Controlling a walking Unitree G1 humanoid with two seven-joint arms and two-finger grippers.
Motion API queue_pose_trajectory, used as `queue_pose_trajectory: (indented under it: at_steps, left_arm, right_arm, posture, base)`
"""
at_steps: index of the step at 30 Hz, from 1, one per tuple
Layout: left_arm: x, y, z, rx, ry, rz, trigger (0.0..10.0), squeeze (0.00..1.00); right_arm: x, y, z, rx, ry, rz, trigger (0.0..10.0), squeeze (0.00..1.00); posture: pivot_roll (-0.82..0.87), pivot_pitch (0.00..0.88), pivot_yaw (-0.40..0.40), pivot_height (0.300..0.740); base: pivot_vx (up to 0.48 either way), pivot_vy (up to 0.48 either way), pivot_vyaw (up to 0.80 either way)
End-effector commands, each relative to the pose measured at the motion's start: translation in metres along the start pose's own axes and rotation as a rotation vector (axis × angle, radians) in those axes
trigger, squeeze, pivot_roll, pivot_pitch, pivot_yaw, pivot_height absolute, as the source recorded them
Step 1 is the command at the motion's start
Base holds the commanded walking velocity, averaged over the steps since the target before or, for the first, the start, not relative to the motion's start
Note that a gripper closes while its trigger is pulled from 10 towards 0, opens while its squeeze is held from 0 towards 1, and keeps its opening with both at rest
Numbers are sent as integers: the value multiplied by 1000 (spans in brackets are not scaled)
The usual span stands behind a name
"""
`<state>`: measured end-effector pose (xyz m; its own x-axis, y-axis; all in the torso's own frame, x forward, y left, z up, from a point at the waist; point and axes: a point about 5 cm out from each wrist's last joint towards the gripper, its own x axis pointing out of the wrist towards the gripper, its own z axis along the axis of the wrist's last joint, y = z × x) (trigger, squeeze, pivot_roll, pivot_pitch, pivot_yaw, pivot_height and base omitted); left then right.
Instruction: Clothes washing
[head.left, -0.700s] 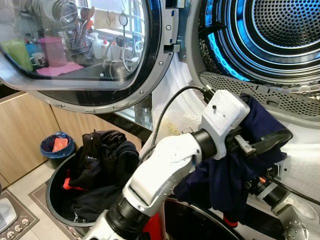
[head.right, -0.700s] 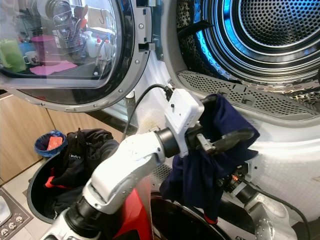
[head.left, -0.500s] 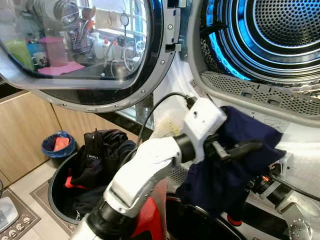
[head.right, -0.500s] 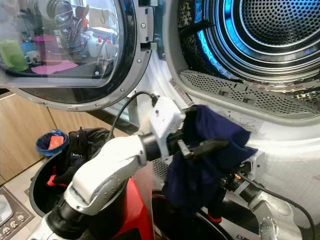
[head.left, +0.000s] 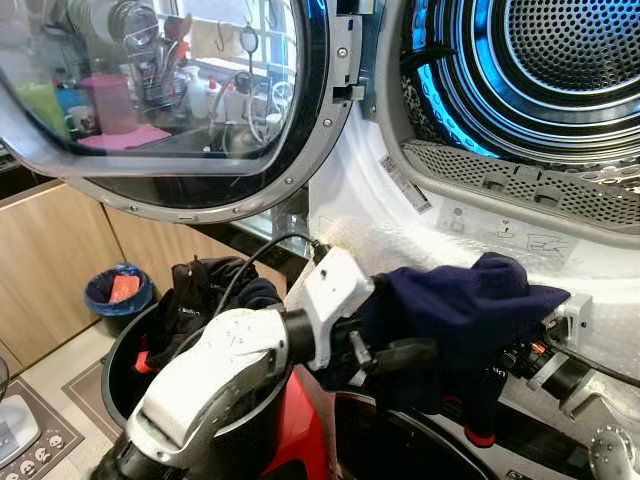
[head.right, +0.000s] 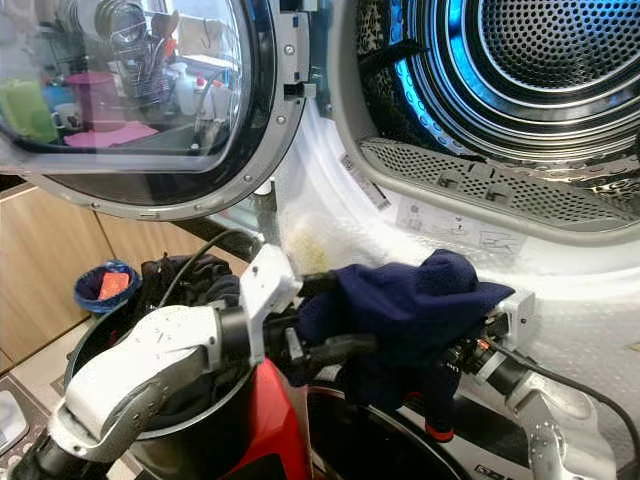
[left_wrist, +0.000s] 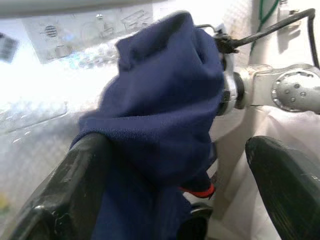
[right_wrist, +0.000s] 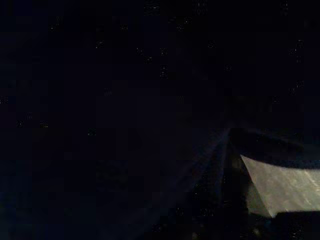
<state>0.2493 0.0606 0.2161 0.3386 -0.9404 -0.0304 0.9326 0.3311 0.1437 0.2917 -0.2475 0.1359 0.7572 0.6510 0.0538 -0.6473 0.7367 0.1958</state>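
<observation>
The left gripper (head.left: 400, 352) is extended in front of the washing machine, below the drum opening. Its 2 black fingers (left_wrist: 75, 185) stand spread apart, and the navy garment (head.left: 455, 305) is draped over one of them; no pinch on the cloth is visible. The right gripper (head.right: 470, 355) sits under the far end of the same garment, covered by cloth; its finger state cannot be told. The right wrist view is almost fully dark.

The drum (head.left: 540, 70) of the washing machine is open, lit blue at the rim, with perforated metal inside and no laundry visible in it. The round glass door (head.left: 170, 100) is swung open to the left.

A black laundry basket (head.left: 120, 350) stands on the floor at lower left and holds dark clothes (head.left: 200, 300). Further left, a small blue bin (head.left: 105, 295) holds an orange item (head.left: 120, 287).
</observation>
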Motion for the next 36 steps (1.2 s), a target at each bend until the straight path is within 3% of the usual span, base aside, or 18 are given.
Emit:
queue_pose_trajectory:
  at_steps: [1,3,4,5,8,12,15,19,25,26,29,31,33,36]
  left_arm:
    - [-3,-3,6,21,-16,-16,10000,1000]
    - [-10,-3,3,45,-2,4,10000,1000]
    - [-11,-3,3,58,-2,11,10000,353]
    - [-12,-3,3,72,-2,17,10000,0]
    - [-17,-5,3,104,-11,19,10000,0]
    - [-20,-7,1,125,-3,13,10000,0]
    - [-26,-10,-4,142,35,-17,10000,0]
    - [-34,-12,-10,145,64,-46,10000,0]
    - [-51,-13,-11,129,110,-85,10000,0]
    - [-56,-12,-11,130,100,-68,10000,0]
    - [-59,-13,-9,133,93,-59,10000,0]
    - [-61,-15,-6,128,73,-36,10000,0]
    - [-64,-17,-4,110,61,-22,10000,0]
    - [-67,-20,-6,103,66,12,10000,0]
  right_arm:
    - [1,-2,42,-119,-104,25,10000,0]
    - [-1,-1,45,-124,-93,65,10000,0]
    - [-1,0,45,-124,-87,83,10000,0]
    - [-2,2,45,-126,-79,104,10000,0]
    - [-4,14,42,-110,-3,241,10000,0]
    - [-4,23,36,-108,57,327,10000,0]
    - [-5,35,28,-127,161,437,10000,0]
    - [0,36,51,-127,80,465,10000,0]
    - [24,21,107,-171,-119,340,10000,0]
    - [35,14,125,-174,-141,279,10000,0]
    - [46,7,142,-184,-144,203,10000,0]
    - [64,-8,158,-189,-109,38,10000,0]
    - [74,-13,171,-217,-105,-44,10000,0]
    - [81,-17,191,-189,-135,-118,10000,0]
  posture:
    - [63,0,-63,740]
    - [68,0,-69,740]
    - [71,0,-72,740]
    - [71,0,-72,740]
    - [75,0,-77,740]
    - [77,0,-81,740]
    - [75,0,-78,740]
    - [74,0,-79,740]
    - [70,0,-81,740]
    - [72,0,-87,740]
    - [76,0,-92,740]
    - [94,0,-111,740]
    - [100,0,-118,740]
    - [114,0,-134,740]
  base:
    - [0,0,0]
    - [0,0,0]
    - [0,0,0]
    - [0,0,0]
    - [0,0,0]
    - [0,0,0]
    - [0,0,0]
    - [0,0,0]
    - [0,0,0]
    - [0,0,0]
    - [0,0,0]
    - [0,0,0]
    - [0,0,0]
    - [0,0,0]
